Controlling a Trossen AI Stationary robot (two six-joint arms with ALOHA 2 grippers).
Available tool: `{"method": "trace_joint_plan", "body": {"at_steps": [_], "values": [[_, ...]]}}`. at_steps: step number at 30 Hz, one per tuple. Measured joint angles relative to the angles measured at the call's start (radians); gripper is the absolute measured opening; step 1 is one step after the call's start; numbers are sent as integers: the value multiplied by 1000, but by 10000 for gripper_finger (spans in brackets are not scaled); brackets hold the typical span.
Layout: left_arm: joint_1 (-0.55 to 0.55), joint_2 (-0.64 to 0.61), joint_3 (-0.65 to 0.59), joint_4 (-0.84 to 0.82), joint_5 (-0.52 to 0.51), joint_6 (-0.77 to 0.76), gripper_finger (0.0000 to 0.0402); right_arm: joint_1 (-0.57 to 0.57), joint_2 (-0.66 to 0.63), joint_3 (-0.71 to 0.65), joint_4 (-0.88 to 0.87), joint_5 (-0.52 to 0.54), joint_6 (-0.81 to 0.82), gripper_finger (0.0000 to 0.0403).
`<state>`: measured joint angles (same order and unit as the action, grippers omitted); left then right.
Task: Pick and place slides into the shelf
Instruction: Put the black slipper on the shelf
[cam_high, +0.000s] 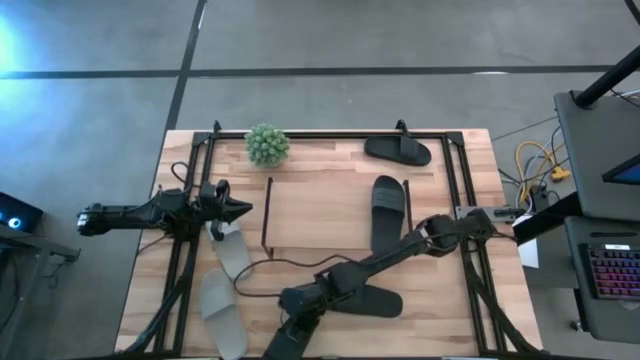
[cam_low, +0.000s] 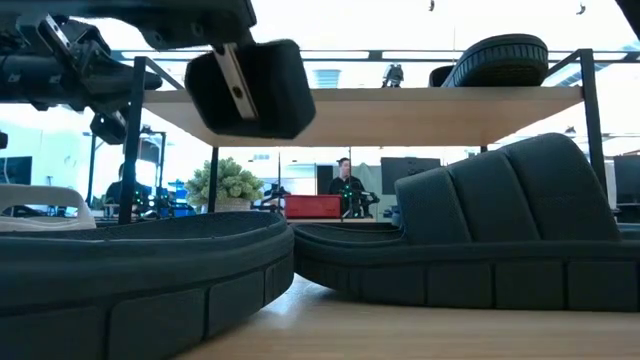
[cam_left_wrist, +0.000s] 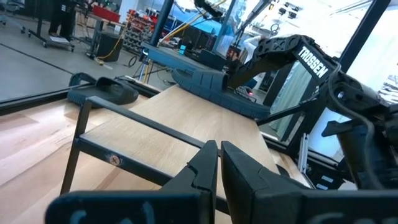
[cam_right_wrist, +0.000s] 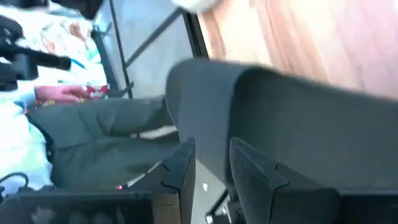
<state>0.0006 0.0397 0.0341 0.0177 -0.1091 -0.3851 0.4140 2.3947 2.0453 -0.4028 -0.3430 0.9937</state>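
A: From above, the right gripper (cam_high: 300, 303) sits at the near edge on a black slide (cam_high: 362, 298); the left gripper (cam_high: 240, 209), clenched empty, waits left of the shelf (cam_high: 315, 212).

B: Its wrist view shows fingers (cam_right_wrist: 180, 168) straddling the strap (cam_right_wrist: 261, 93), apparently grasping it. Light, bendy rubber, probably; the strap's the handle.

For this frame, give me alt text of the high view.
The right gripper reaches a black slide at the table's near edge. The left gripper waits shut beside the wooden shelf, above two grey slides.
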Motion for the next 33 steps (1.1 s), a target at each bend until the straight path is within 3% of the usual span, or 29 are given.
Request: {"method": "trace_joint_plan", "body": {"at_steps": [8,33], "values": [[0,0,0,0,0,0,6,0,0,-1,5,106,23,93],[0,-1,0,0,0,0,6,57,-4,-86,110,163,88,93]]}}
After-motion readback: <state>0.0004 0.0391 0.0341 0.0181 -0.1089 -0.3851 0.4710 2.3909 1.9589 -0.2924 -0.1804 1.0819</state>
